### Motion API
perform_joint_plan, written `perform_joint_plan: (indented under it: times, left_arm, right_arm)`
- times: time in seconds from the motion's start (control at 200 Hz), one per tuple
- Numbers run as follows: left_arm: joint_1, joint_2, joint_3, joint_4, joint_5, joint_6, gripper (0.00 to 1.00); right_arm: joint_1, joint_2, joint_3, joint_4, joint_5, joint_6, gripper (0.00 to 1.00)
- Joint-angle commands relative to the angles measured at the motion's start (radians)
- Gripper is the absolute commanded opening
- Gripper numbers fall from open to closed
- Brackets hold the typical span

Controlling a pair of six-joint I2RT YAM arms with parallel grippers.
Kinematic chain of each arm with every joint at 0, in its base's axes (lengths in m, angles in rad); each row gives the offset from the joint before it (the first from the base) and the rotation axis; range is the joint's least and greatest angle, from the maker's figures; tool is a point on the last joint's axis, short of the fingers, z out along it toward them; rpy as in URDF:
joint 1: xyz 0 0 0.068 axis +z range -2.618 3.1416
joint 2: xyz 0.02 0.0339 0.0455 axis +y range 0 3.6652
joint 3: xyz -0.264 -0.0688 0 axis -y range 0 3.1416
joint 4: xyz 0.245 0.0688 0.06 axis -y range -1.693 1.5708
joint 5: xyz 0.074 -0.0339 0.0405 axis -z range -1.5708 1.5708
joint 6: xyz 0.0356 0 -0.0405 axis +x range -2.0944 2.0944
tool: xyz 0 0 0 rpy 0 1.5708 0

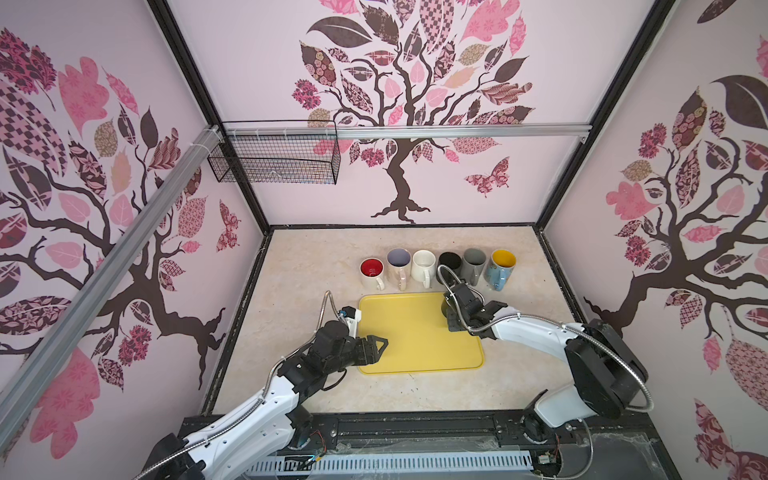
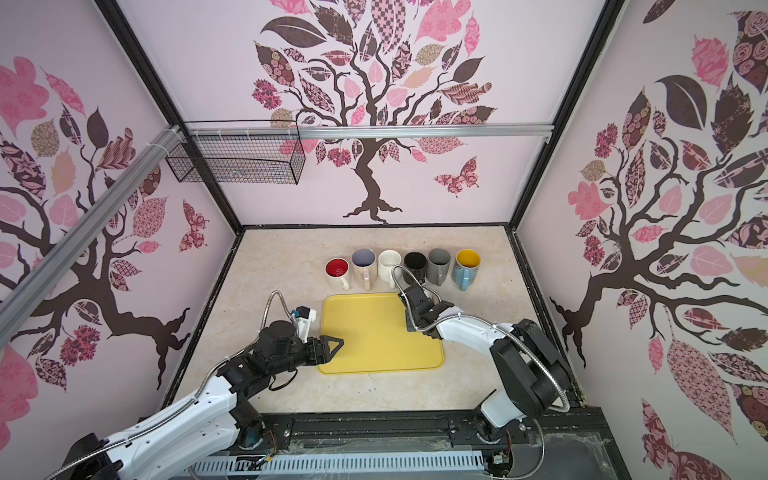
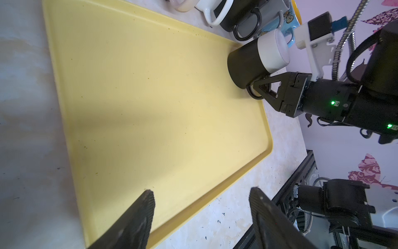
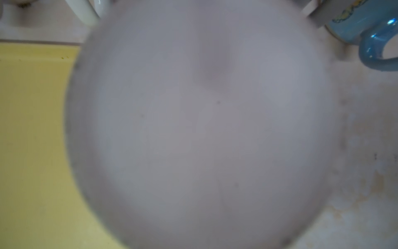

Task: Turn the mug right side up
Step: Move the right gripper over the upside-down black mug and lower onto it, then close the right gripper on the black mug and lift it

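The mug [image 3: 256, 62] stands upside down on the far right corner of the yellow tray [image 3: 150, 107]. It is black with a white base turned upward. In the left wrist view my right gripper [image 3: 257, 86] is closed on the mug's handle [image 3: 253, 94], low by the tray floor. In a top view the right wrist covers most of the mug [image 1: 445, 308]. The right wrist view is filled by the blurred white base [image 4: 198, 129], and the jaws are hidden there. My left gripper [image 3: 201, 191] is open and holds nothing, over the tray's near left corner [image 1: 380, 347].
Several upright mugs line up behind the tray: red inside [image 1: 371, 270], lavender [image 1: 399, 266], white [image 1: 423, 266], black [image 1: 449, 264], grey [image 1: 473, 264], blue [image 1: 502, 266]. The blue mug [image 4: 366, 28] is close to the held mug. A wire basket [image 1: 274, 158] hangs on the back wall.
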State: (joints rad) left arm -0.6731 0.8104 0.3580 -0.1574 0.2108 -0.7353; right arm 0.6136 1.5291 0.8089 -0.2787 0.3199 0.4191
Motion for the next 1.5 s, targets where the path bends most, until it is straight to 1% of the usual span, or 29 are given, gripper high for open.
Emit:
perform_joint_plan:
  times: [0.0, 0.06, 0.1, 0.145, 0.17, 0.225, 0.335, 0.38, 0.445, 0.635, 0.685, 0.74, 0.785, 0.835, 0.935, 0.96, 1.07, 1.19, 1.495]
  left_arm:
    - [-0.004, -0.010, 0.021, 0.029, -0.007, 0.013, 0.73]
    - [-0.004, -0.016, 0.016, 0.030, -0.007, 0.010, 0.73]
    - [-0.004, -0.019, 0.013, 0.030, -0.009, 0.010, 0.73]
    - [-0.003, -0.020, 0.009, 0.030, -0.010, 0.011, 0.73]
    - [-0.004, -0.020, 0.010, 0.030, -0.011, 0.010, 0.73]
    - [-0.005, -0.019, 0.010, 0.030, -0.010, 0.010, 0.73]
    - [-0.004, -0.018, 0.009, 0.030, -0.008, 0.012, 0.73]
    - [-0.005, -0.019, 0.010, 0.032, -0.007, 0.013, 0.73]
    - [-0.004, -0.016, 0.009, 0.031, -0.008, 0.012, 0.73]
    - [-0.005, -0.012, 0.007, 0.035, -0.007, 0.012, 0.73]
    - [-0.004, -0.011, 0.007, 0.038, -0.006, 0.012, 0.73]
    - [-0.005, -0.008, 0.007, 0.041, -0.007, 0.012, 0.73]
    - [-0.003, -0.008, 0.008, 0.039, -0.005, 0.013, 0.73]
    - [-0.004, -0.007, 0.009, 0.039, -0.008, 0.011, 0.73]
    - [-0.005, -0.002, 0.009, 0.042, -0.009, 0.011, 0.73]
    - [-0.005, -0.002, 0.009, 0.042, -0.010, 0.011, 0.73]
    - [-0.005, 0.004, 0.008, 0.045, -0.011, 0.007, 0.73]
    - [-0.005, 0.003, 0.009, 0.049, -0.016, 0.000, 0.73]
    - [-0.007, -0.074, 0.036, 0.017, -0.054, 0.007, 0.75]
  right_arm:
    - [-0.003, 0.013, 0.025, 0.012, 0.007, -0.002, 0.24]
    - [-0.003, 0.007, 0.020, 0.021, 0.004, -0.002, 0.21]
    - [-0.003, 0.002, 0.019, 0.023, 0.002, -0.002, 0.16]
    - [-0.004, 0.000, 0.019, 0.024, 0.004, 0.001, 0.16]
    - [-0.003, -0.002, 0.019, 0.024, 0.006, 0.002, 0.17]
    - [-0.004, -0.003, 0.022, 0.023, 0.008, 0.002, 0.25]
    - [-0.003, -0.013, 0.026, 0.022, 0.008, 0.000, 0.33]
    - [-0.004, -0.018, 0.027, 0.024, 0.007, -0.002, 0.34]
    - [-0.004, -0.021, 0.028, 0.024, 0.000, -0.007, 0.34]
    - [-0.004, -0.028, 0.026, 0.028, 0.002, -0.014, 0.31]
    - [-0.003, -0.030, 0.023, 0.034, 0.002, -0.016, 0.28]
    - [-0.004, -0.027, 0.024, 0.035, 0.004, -0.016, 0.28]
    - [-0.003, -0.026, 0.024, 0.035, 0.004, -0.015, 0.21]
    - [-0.004, -0.026, 0.024, 0.036, 0.005, -0.017, 0.17]
    - [-0.003, -0.032, 0.023, 0.035, 0.000, -0.028, 0.02]
    - [-0.003, -0.035, 0.021, 0.033, 0.000, -0.031, 0.00]
    - [-0.004, -0.047, 0.025, 0.010, -0.003, -0.033, 0.00]
    - [-0.001, -0.081, 0.034, -0.026, -0.045, -0.031, 0.00]
    - [0.009, -0.358, -0.006, -0.027, -0.247, 0.015, 0.00]
